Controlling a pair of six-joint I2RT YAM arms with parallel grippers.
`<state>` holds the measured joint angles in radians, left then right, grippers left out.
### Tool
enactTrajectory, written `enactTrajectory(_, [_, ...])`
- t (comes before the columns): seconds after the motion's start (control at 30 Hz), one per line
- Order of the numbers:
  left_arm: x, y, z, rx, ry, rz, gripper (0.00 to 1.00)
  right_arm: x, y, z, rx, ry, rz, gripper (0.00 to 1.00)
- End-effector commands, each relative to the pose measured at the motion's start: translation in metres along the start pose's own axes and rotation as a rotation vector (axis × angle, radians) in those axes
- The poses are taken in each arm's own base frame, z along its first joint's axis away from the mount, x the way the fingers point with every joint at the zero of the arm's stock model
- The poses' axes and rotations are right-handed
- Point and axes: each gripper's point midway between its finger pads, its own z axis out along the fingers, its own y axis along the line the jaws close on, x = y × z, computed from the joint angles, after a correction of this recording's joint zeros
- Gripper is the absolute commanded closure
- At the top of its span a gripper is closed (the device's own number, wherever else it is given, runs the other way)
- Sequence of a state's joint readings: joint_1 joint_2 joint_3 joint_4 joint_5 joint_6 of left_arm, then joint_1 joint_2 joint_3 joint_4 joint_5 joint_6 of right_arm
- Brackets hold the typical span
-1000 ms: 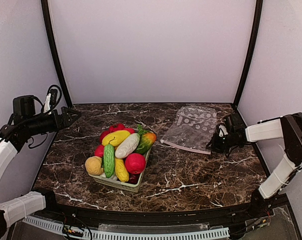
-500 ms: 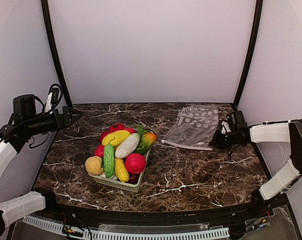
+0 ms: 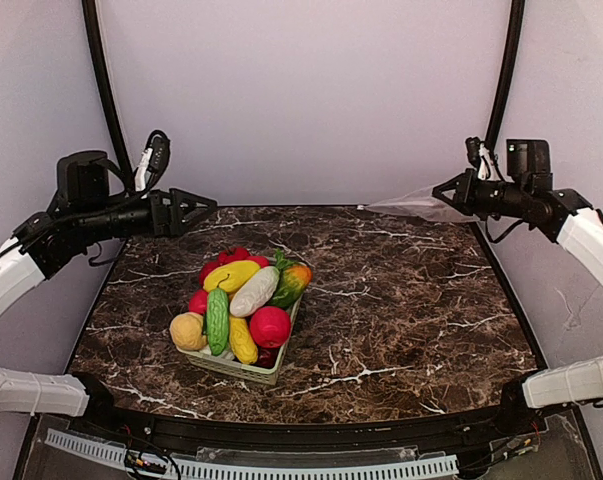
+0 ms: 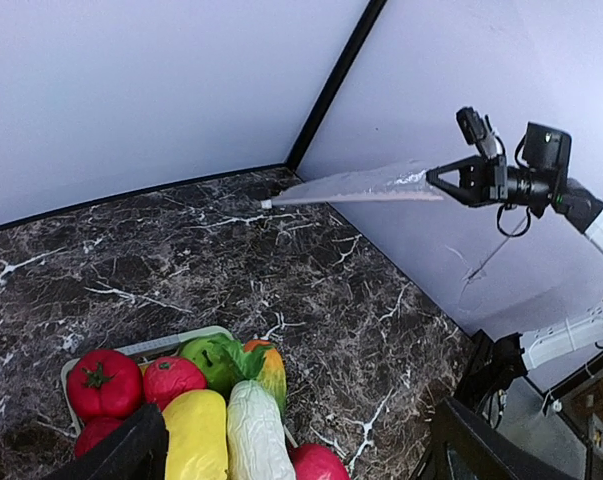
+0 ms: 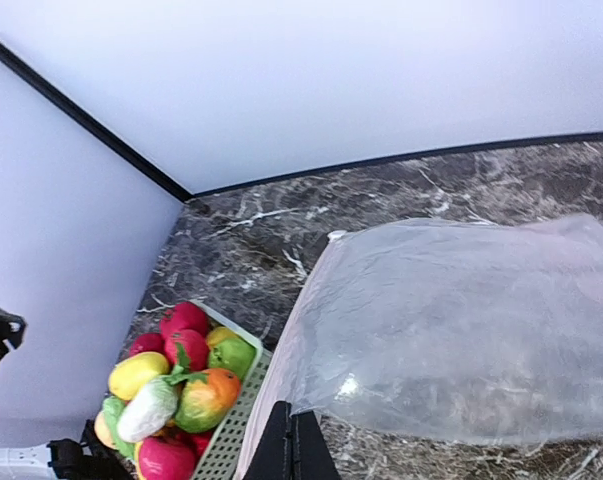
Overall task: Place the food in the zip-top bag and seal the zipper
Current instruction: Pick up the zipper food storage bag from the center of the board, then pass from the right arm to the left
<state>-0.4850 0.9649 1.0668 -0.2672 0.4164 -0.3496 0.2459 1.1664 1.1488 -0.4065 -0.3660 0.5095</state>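
Two arms are up over the rear corners of your desk (image 3: 411, 330), and only the right one carries anything. Your right fingers (image 5: 279, 450) are pressed together on one edge of the zip-top bag (image 5: 461, 330), pinching the clear film. From the top view the bag shows as a thin, nearly level sheet sticking out leftward from them, held in the air well above the marble and in front of the back wall. From the right wrist it fans out wide and flat, with the marble showing through it. The zipper (image 5: 284, 350), a pink strip, runs down the bag's left edge in that view, and a small white slider tab (image 5: 336, 236) sits at its far end. You cannot tell from these views whether the zipper is open or shut.

Your left fingers (image 4: 131, 455) are spread wide apart and grip nothing. They hang high over the left rear of the desk, pointing across toward the bag, which the left wrist camera sees edge-on.

All the food (image 3: 243, 300) is heaped in a pale green slatted basket (image 3: 231, 368) on the desk, left of centre and well apart from the bag. On top lie a yellow piece (image 3: 231, 275) and a white piece (image 3: 254, 291) side by side, with an orange-and-green piece (image 3: 293, 283) at the right rim. Nearer you are a green cucumber (image 3: 217, 320), a red ball (image 3: 270, 327) and a tan piece (image 3: 187, 331) at the near left corner.
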Motion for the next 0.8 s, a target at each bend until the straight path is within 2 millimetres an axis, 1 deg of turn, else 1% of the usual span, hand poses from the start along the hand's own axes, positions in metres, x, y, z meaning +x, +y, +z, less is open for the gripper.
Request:
enactTrajectory(0.0, [-0.016,-0.048,0.028,0.102,-0.023,0.207,0.08,-0.004,0.051,-0.029,-0.188,0.055,0.020,1.00])
enactTrajectory(0.03, [-0.007,-0.061,0.043,0.131,0.007,0.236,0.08,-0.008,0.061,-0.035,-0.227,0.051,0.024,1.00])
enactTrajectory(0.07, [-0.013,-0.071,0.046,0.149,-0.006,0.286,0.07,-0.010,0.071,-0.040,-0.271,0.054,0.028,1.00])
enactTrajectory(0.1, [-0.006,-0.084,0.057,0.187,0.012,0.311,0.06,-0.010,0.082,-0.046,-0.323,0.063,0.028,1.00])
enactTrajectory(0.13, [-0.005,-0.090,0.067,0.205,0.018,0.338,0.06,-0.012,0.092,-0.052,-0.366,0.063,0.028,1.00])
enactTrajectory(0.17, [-0.006,-0.100,0.071,0.236,0.004,0.352,0.05,-0.013,0.100,-0.057,-0.403,0.071,0.030,1.00])
enactTrajectory(0.2, [-0.004,-0.105,0.078,0.266,0.009,0.353,0.04,-0.013,0.107,-0.062,-0.440,0.073,0.027,1.00])
enactTrajectory(0.23, [-0.009,-0.111,0.081,0.291,-0.017,0.358,0.04,-0.014,0.114,-0.067,-0.471,0.075,0.025,1.00])
enactTrajectory(0.27, [-0.005,-0.113,0.088,0.316,-0.007,0.349,0.03,-0.014,0.120,-0.072,-0.500,0.075,0.022,1.00])
enactTrajectory(0.3, [-0.010,-0.117,0.090,0.333,-0.034,0.352,0.02,-0.015,0.125,-0.076,-0.526,0.075,0.021,1.00])
enactTrajectory(0.33, [-0.006,-0.118,0.097,0.346,-0.023,0.349,0.02,-0.015,0.130,-0.081,-0.554,0.076,0.016,1.00])
enactTrajectory(0.37, [-0.007,-0.118,0.100,0.353,-0.030,0.356,0.02,-0.015,0.135,-0.084,-0.583,0.080,0.014,1.00])
enactTrajectory(0.4, [-0.002,-0.116,0.106,0.350,-0.018,0.356,0.01,-0.015,0.140,-0.088,-0.614,0.087,0.021,1.00])
enactTrajectory(0.5, [0.004,-0.106,0.116,0.316,-0.010,0.362,0.01,-0.015,0.155,-0.101,-0.716,0.094,0.014,1.00])
enactTrajectory(0.57, [0.006,-0.102,0.118,0.297,-0.017,0.354,0.01,-0.017,0.163,-0.109,-0.766,0.087,0.003,1.00])
enactTrajectory(0.6, [0.001,-0.103,0.117,0.295,-0.041,0.354,0.01,-0.018,0.166,-0.112,-0.781,0.083,-0.003,1.00])
enactTrajectory(0.63, [0.005,-0.101,0.117,0.293,-0.041,0.344,0.01,-0.018,0.168,-0.114,-0.793,0.080,-0.006,1.00])
enactTrajectory(0.67, [-0.001,-0.104,0.115,0.304,-0.070,0.345,0.01,-0.019,0.169,-0.116,-0.801,0.080,-0.008,1.00])
enactTrajectory(0.77, [0.002,-0.109,0.116,0.349,-0.088,0.312,0.01,-0.021,0.173,-0.119,-0.828,0.074,-0.022,1.00])
